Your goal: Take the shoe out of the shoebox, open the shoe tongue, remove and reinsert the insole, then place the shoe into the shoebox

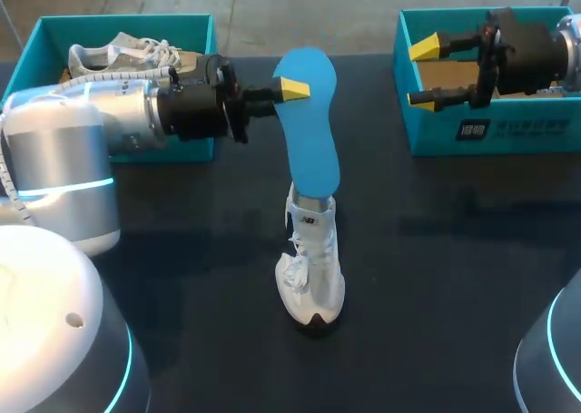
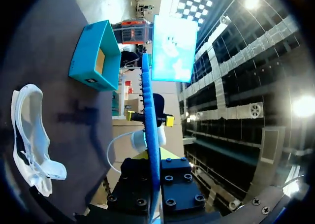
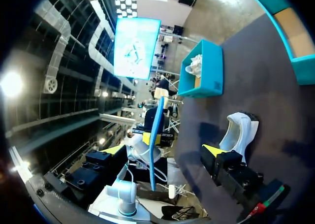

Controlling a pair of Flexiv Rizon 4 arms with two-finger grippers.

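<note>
A white shoe (image 1: 314, 272) rests on the dark table (image 1: 454, 277), toe toward the near edge. A blue insole (image 1: 309, 132) is held in the air above it, fully out of the shoe. My left gripper (image 1: 295, 89) is shut on the insole's upper end; the left wrist view shows the insole (image 2: 150, 111) edge-on between my left gripper's (image 2: 153, 160) fingers, the shoe (image 2: 29, 135) below. My right gripper (image 1: 423, 73) hangs open and empty over the right teal shoebox (image 1: 472, 132). From the right wrist, my right gripper (image 3: 165, 150) faces the insole (image 3: 156, 130) and shoe (image 3: 241, 130).
A second teal box (image 1: 195, 27) at the back left holds another light shoe (image 1: 118, 54); it also shows in the right wrist view as a teal box (image 3: 209, 71). The right shoebox (image 2: 91, 61) stands open at the back right.
</note>
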